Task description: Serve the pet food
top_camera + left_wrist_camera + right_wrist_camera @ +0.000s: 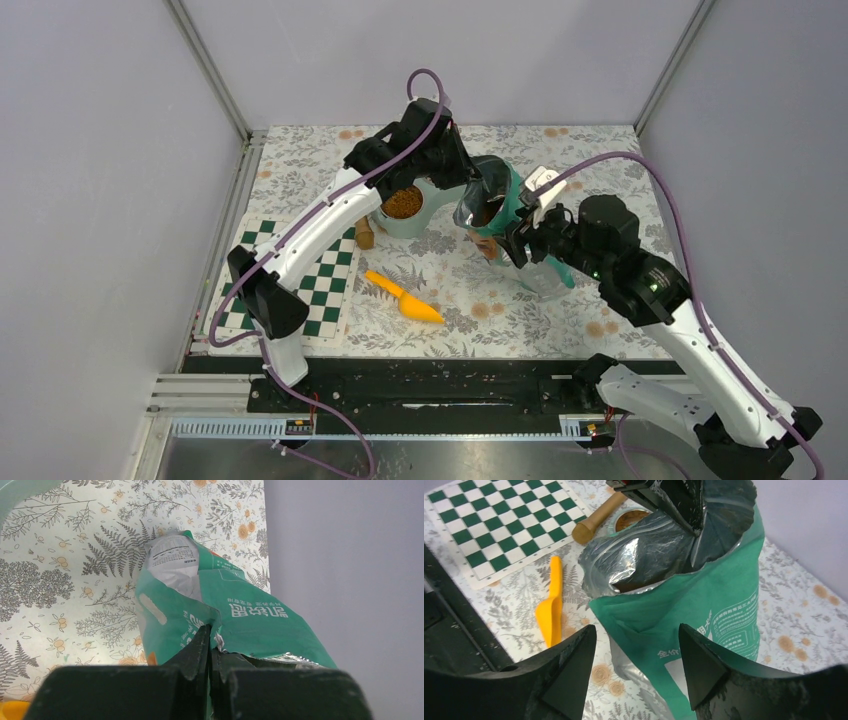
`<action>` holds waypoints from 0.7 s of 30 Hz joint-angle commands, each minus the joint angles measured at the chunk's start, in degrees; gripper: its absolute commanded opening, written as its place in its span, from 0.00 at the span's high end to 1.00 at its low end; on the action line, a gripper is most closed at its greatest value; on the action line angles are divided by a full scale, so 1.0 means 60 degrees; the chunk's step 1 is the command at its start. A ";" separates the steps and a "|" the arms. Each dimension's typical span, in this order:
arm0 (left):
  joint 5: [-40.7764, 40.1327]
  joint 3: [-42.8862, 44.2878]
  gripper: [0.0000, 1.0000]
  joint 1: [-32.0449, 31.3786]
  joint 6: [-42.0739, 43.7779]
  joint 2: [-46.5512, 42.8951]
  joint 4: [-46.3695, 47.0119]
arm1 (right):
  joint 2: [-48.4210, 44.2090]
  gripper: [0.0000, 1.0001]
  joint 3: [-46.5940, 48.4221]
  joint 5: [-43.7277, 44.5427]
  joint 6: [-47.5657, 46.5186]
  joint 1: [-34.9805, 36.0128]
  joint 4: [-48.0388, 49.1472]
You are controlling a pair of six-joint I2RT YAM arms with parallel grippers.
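left arm (320, 215): runs from its base at the near left, forward and to the right, elbow bent low, forearm rising toward the far middle.
left wrist: at the far end of the reach, turned rightward and tipped down.
left gripper (210, 635): jaws pressed together, pinching the top rim of the bag (724, 595).
right arm (700, 340): climbs from its base at the near right and slants forward and left.
right wrist: angled down toward the middle.
right gripper (638, 637): jaws spread apart, holding nothing, aimed at the bag's near face; contact cannot be told.
grippers: near each other, the left beyond the right.
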 commanded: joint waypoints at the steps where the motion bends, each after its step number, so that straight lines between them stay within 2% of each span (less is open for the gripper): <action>1: -0.0164 0.0419 1.00 0.0181 -0.0632 -0.0932 0.1956 | 0.0044 0.32 -0.0315 0.1680 -0.0602 0.0766 0.0981; 6: -0.0188 0.0392 1.00 0.0228 -0.0755 -0.0938 0.1977 | 0.0130 0.32 -0.0838 0.2908 -0.0566 0.1464 0.1321; 9: -0.0213 0.0373 1.00 0.0243 -0.0787 -0.0944 0.1967 | 0.0342 0.38 -0.0952 0.3601 -0.0590 0.1678 0.1258; 11: -0.0249 0.0292 1.00 0.0243 -0.0813 -0.0985 0.1966 | 0.0415 0.49 -0.1028 0.3975 -0.0580 0.1700 0.1335; 14: -0.0370 0.0088 1.00 0.0287 -0.0842 -0.1110 0.1966 | 0.0378 0.89 -0.1004 0.4792 -0.0568 0.1704 0.1394; 15: -0.0457 -0.0008 1.00 0.0310 -0.0847 -0.1193 0.1963 | 0.0293 1.00 -0.0962 0.5121 -0.0565 0.1704 0.1426; 21: -0.1228 -0.0681 1.00 0.0520 -0.0918 -0.1838 0.1984 | -0.0250 1.00 -0.0105 0.6137 -0.0994 0.1690 0.1391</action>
